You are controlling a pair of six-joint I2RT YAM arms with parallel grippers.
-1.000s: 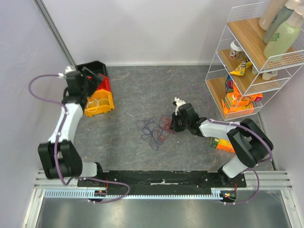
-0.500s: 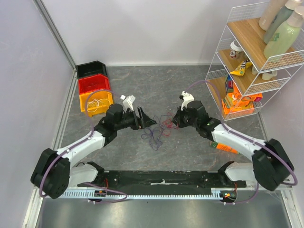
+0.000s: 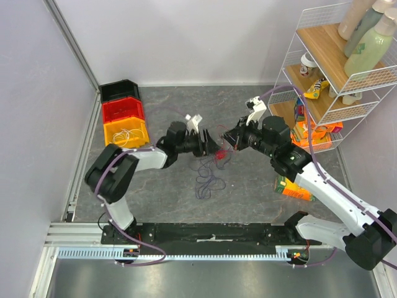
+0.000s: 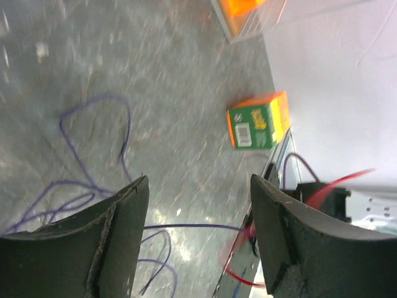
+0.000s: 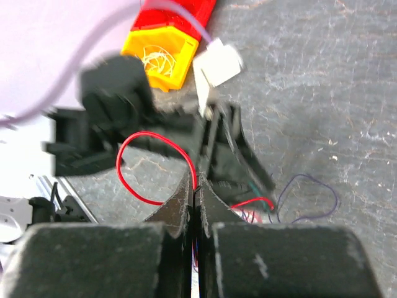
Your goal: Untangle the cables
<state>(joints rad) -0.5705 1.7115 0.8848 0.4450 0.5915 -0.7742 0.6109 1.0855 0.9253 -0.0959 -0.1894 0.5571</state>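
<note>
The left fingers point(image 3: 208, 144) are spread wide with a purple-blue cable between them. The right fingers point(image 5: 197, 186) are pressed shut on a strand of red cable point(image 5: 133, 167), and the two face each other above the middle of the grey desk point(image 3: 167, 105). A wire shelf point(image 3: 322, 93) stands at the far right corner, stacked bins point(image 3: 124, 118) sit at the far left corner, and an orange and green box point(image 3: 291, 188) lies near the right edge. The purple-blue cables point(image 3: 208, 180) lie in loose loops at the desk's middle below the fingers, and a white cable point(image 3: 126, 134) is coiled in the yellow one of the bins.
</note>
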